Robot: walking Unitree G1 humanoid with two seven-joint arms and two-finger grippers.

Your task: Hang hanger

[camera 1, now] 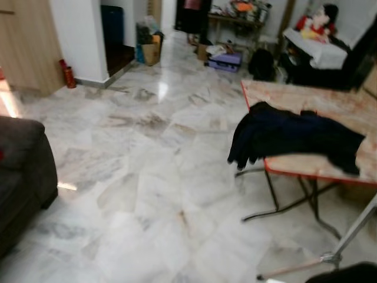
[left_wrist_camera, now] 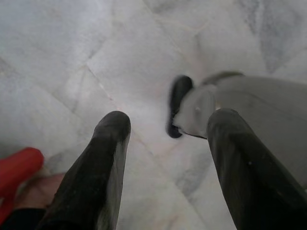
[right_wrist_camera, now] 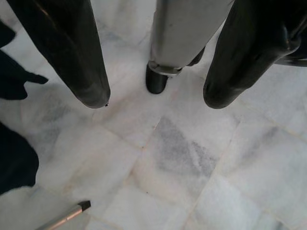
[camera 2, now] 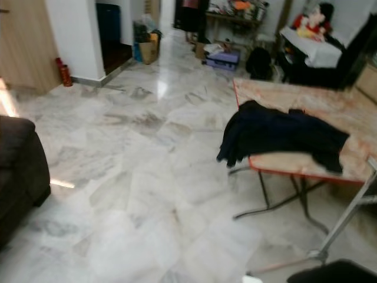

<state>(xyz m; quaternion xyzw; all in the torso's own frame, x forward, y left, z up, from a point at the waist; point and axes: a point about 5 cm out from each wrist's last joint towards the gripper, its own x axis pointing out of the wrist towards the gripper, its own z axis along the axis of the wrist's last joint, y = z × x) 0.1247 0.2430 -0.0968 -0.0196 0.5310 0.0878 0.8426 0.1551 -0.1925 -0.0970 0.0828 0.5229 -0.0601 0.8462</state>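
Two grippers, left gripper and right gripper, move over the marble floor, jaws spread and empty, since no hanger is visible; dark clothes drape over the tabletop edge.

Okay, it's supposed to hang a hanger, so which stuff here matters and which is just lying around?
For the job: dark garment draped over the folding table; left gripper and right gripper, both open above the floor.
Lying about: sofa, red bottle, cardboard box, purple case.
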